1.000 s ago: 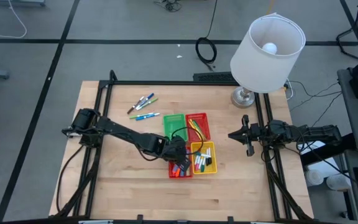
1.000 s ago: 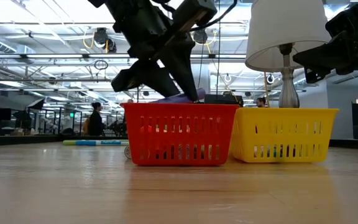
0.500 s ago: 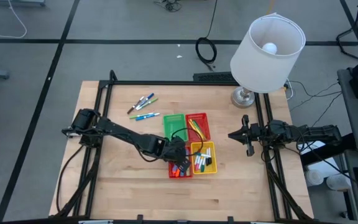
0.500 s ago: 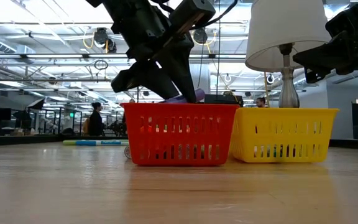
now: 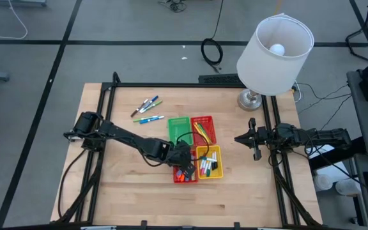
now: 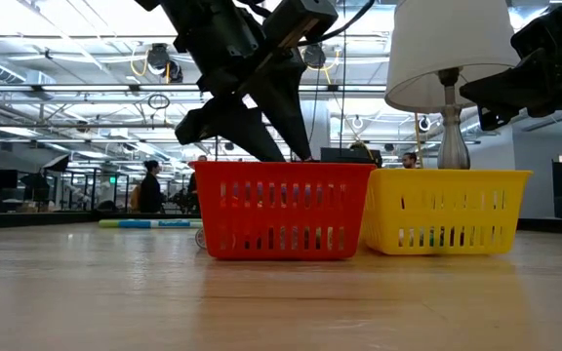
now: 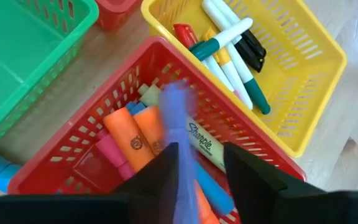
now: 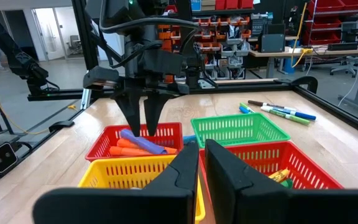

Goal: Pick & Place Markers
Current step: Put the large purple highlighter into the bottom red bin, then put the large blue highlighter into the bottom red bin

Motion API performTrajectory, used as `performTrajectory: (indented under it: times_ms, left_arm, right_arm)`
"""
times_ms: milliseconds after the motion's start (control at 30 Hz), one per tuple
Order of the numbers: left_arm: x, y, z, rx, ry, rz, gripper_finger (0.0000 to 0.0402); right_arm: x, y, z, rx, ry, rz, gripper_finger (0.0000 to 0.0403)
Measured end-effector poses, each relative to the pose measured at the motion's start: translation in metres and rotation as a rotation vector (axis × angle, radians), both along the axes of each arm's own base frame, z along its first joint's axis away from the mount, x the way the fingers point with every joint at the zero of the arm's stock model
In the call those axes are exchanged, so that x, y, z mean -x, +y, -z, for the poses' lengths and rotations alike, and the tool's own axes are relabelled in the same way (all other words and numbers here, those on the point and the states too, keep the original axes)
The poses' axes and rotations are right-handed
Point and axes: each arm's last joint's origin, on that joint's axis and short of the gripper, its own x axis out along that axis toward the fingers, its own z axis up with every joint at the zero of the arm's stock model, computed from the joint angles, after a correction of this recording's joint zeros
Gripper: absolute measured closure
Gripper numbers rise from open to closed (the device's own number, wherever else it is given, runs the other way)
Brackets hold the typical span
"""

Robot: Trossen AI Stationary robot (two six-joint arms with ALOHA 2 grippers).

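A purple marker (image 7: 178,134), blurred, lies in the red basket (image 7: 241,134) below the left gripper (image 7: 201,168), whose fingers are spread. The right gripper (image 5: 254,147), fingers pressed together, hangs aside.

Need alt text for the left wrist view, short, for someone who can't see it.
The left gripper, fingers apart, hangs over a red basket of orange and pink markers, a blurred purple marker below its fingers. Beside it, a yellow basket holds more markers.

Markers (image 7: 229,53) lying in red and yellow baskets, purple marker (image 7: 178,130) blurred in red one, others (image 5: 147,108) loose on table
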Motion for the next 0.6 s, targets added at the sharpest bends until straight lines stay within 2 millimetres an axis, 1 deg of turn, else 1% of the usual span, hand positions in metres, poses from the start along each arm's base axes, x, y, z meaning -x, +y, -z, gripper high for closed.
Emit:
performTrajectory:
  times_ms: [167,300,433,600]
  left_arm:
    - [0.000,-0.001,0.000,0.005,0.001,-0.002,0.0209]
    - [0.001,-0.001,-0.001,0.005,0.002,0.018,0.0178]
    - [0.005,0.000,-0.009,0.005,0.003,0.036,0.0168]
    - [0.020,-0.007,-0.022,-0.077,0.027,-0.008,0.0180]
  right_arm:
    - [0.000,0.000,0.000,0.000,0.000,0.000,0.0385]
    - [0.000,0.000,0.000,0.000,0.000,0.000,0.0385]
    - [0.000,0.000,0.000,0.000,0.000,0.000,0.0385]
    - [0.000,0.000,0.000,0.000,0.000,0.000,0.0385]
